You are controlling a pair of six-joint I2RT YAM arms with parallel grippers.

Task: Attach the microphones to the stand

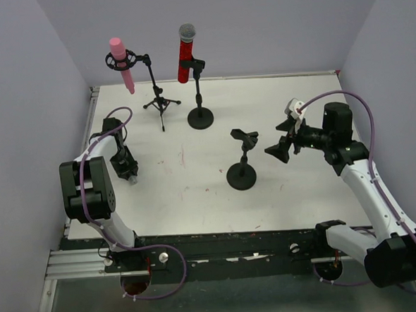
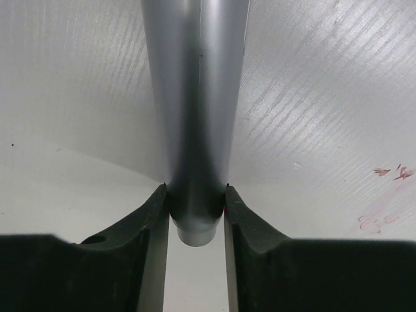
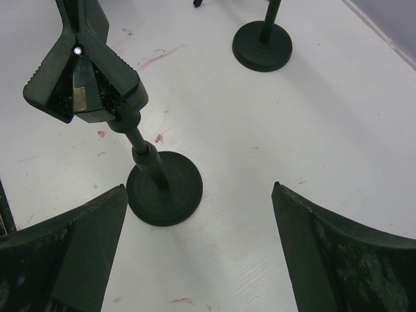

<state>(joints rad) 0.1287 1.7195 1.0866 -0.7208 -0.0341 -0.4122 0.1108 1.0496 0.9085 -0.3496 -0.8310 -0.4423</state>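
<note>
The pink microphone [image 1: 122,63] hangs in the ring clip of the tripod stand [image 1: 160,102] at the back left. The red microphone [image 1: 185,53] with a silver mesh head sits in the clip of a round-base stand [image 1: 200,117]. A short round-base stand [image 1: 241,174] with an empty clip [image 3: 84,78] is mid-table. My left gripper [image 1: 130,176] is low over the table at the left, shut on the silver-grey microphone [image 2: 195,117] near its tail end. My right gripper [image 1: 280,152] is open and empty, just right of the short stand [image 3: 162,187].
The white table top [image 1: 302,193] has walls on three sides and a few reddish marks [image 2: 389,173]. The black rail [image 1: 221,247] with the arm bases runs along the near edge. The red microphone's stand base also shows in the right wrist view [image 3: 262,45].
</note>
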